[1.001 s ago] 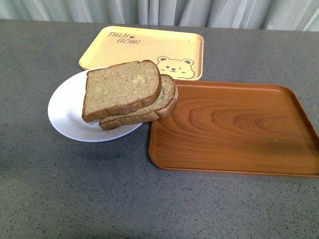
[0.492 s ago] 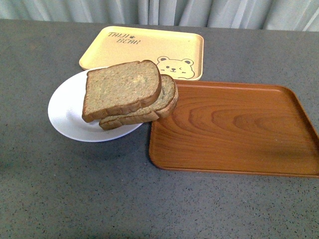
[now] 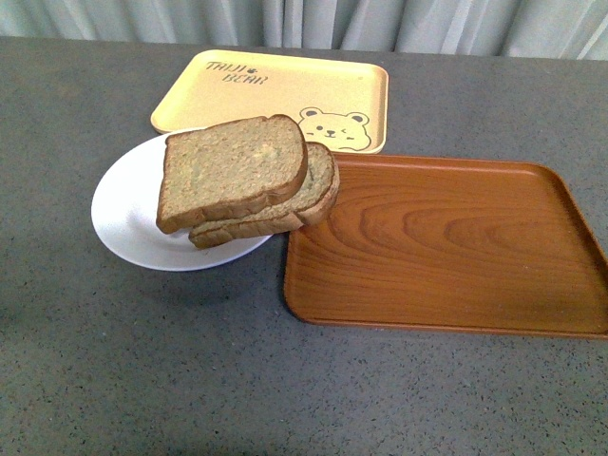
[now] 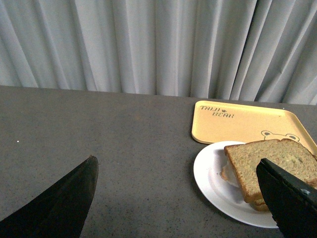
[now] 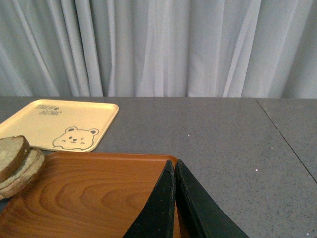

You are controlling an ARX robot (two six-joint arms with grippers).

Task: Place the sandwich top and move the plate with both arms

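The sandwich top [image 3: 233,168], a squarish brown speckled slice, lies on a rounder slice [image 3: 318,195] on the white plate [image 3: 128,214], overhanging it toward the wooden tray. No arm shows in the front view. In the left wrist view my left gripper [image 4: 176,171] is open, its black fingers [image 4: 74,193] spread wide over bare table beside the plate [image 4: 213,173], holding nothing; the sandwich top [image 4: 270,166] lies partly behind one finger. My right gripper [image 5: 175,163] is shut and empty, its tips over a corner of the wooden tray [image 5: 84,193].
A yellow bear tray [image 3: 275,95] lies behind the plate. The brown wooden tray [image 3: 446,247] sits right of the plate, its left rim under the overhanging bread. Grey curtains [image 3: 304,19] hang behind the dark speckled table [image 3: 237,380].
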